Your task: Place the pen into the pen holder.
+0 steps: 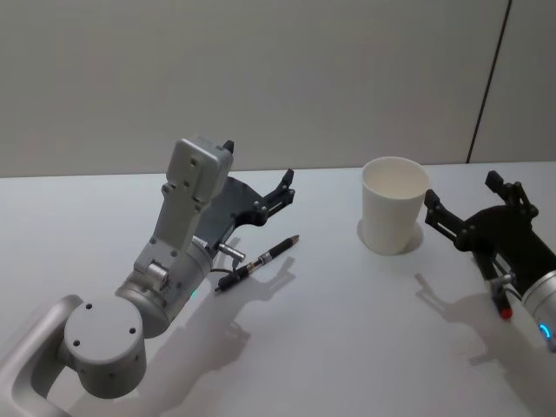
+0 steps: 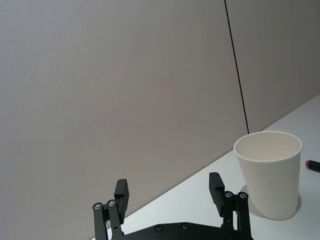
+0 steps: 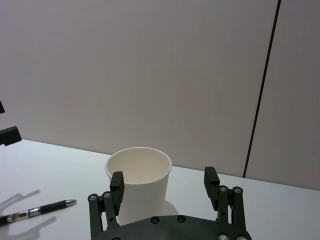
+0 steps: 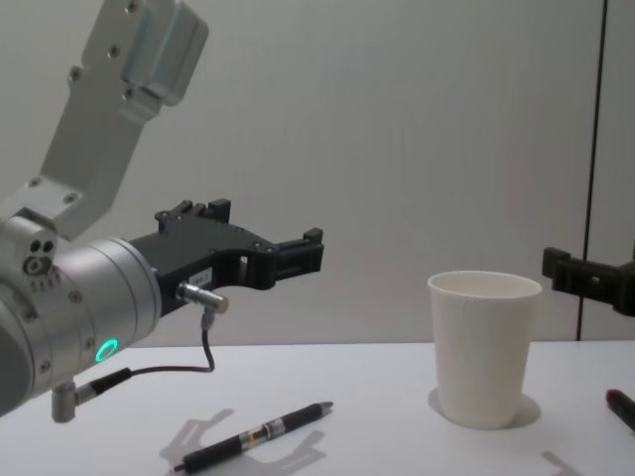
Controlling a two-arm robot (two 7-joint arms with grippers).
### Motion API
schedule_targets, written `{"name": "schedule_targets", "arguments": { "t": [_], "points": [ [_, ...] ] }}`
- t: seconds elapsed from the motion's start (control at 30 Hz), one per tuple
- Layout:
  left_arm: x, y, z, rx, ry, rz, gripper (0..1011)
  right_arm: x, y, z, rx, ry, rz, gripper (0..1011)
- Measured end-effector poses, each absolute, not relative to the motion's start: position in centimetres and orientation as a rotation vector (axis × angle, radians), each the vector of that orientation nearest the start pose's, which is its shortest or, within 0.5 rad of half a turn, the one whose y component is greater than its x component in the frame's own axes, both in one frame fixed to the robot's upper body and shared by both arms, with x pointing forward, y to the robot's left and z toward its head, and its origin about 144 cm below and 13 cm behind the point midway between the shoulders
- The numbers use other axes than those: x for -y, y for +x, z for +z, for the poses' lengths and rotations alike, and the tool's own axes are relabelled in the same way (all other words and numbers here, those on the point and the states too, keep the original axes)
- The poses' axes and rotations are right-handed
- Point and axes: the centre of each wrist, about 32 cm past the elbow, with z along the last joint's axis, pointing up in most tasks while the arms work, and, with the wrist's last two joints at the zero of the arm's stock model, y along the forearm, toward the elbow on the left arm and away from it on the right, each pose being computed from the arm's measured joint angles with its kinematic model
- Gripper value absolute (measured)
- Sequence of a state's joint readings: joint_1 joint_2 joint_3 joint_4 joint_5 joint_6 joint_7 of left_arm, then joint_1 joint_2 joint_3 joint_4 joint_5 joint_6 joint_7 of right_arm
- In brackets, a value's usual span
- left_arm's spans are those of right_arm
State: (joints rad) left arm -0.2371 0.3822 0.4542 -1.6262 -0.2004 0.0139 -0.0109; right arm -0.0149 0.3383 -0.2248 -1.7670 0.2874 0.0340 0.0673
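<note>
Both sets of jaws stand spread apart and empty. The left gripper (image 1: 256, 165) hangs above the table (image 1: 347, 347) at centre-left of the head view, fingers aimed forward at the grey wall rather than down. The pen (image 1: 258, 261) lies flat on the table just below and in front of it, touching nothing, its tip slanting toward the upper right. The right gripper (image 1: 463, 193) sits low at the right edge of the frame. Its open fingers point at the pen holder (image 1: 393, 208), close beside it but apart from it.

The white paper cup stands upright and empty at centre-right, well apart from the pen across bare tabletop.

The likely trouble starts with the pickup. A slim round pen flat on a smooth surface may roll or skid if the fingers close off-centre, or the tips may strike the table first. The cup looks light, so a knock on the rim from the pen or a finger could tip it or push it away. A pen released at a slant could lean on one wall and topple it.

Nothing lies on the table between the pen and the cup. The right gripper crowds the cup's far side, so an approach from the left of the frame looks the safer one.
</note>
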Motion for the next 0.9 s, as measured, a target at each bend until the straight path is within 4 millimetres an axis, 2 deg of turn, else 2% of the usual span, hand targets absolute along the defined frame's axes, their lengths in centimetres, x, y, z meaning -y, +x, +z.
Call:
{"name": "schedule_targets", "arguments": {
  "t": [0.47,0.9],
  "points": [
    [-19.8,49.2,120.4,0.268,0.061,1.124,1001,25.0,43.3,119.1,0.073,0.002,-1.254,1001],
    [-19.8,49.2,120.4,0.268,0.061,1.124,1001,26.4,41.1,119.6,0.039,-0.059,-1.307,1001]
  ]
}}
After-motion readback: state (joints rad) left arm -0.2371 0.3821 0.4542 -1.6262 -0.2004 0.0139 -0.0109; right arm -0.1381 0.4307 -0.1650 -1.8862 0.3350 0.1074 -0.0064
